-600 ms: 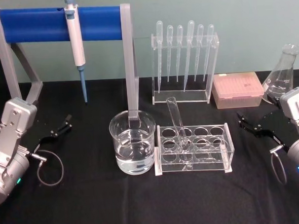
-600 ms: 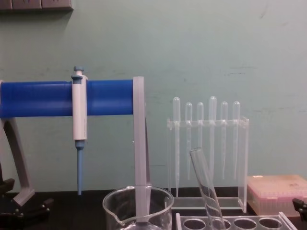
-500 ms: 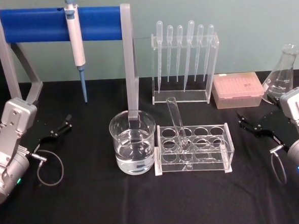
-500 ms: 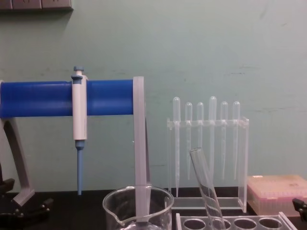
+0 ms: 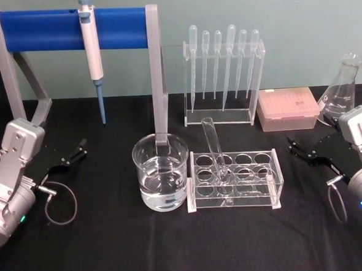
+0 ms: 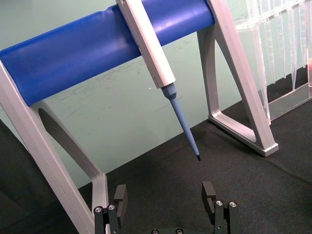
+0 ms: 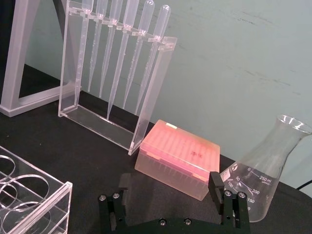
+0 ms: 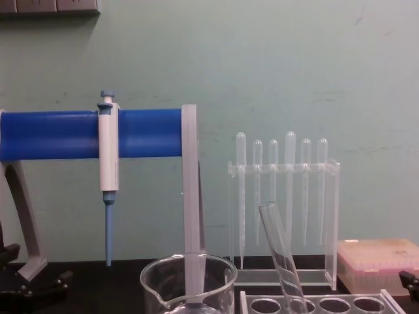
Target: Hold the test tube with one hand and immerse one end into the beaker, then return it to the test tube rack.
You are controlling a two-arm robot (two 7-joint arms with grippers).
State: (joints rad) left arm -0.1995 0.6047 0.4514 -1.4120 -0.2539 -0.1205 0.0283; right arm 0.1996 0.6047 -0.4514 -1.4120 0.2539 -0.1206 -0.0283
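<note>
The tube (image 5: 213,147) leans in the rack (image 5: 275,180), just right of the beaker (image 5: 161,173). Both arms sit low at the table's (image 5: 114,250) sides, wrists angled inward; left gripper (image 5: 71,153) and right gripper (image 5: 302,151) have fingers spread wide, empty

The test tube (image 5: 214,147) stands tilted in the rack (image 5: 260,167), with the beaker (image 5: 161,173) just left of it. Farther back stand the pipettes (image 5: 224,71), then rightward a tip box (image 5: 288,107) and a flask (image 5: 343,89).
</note>
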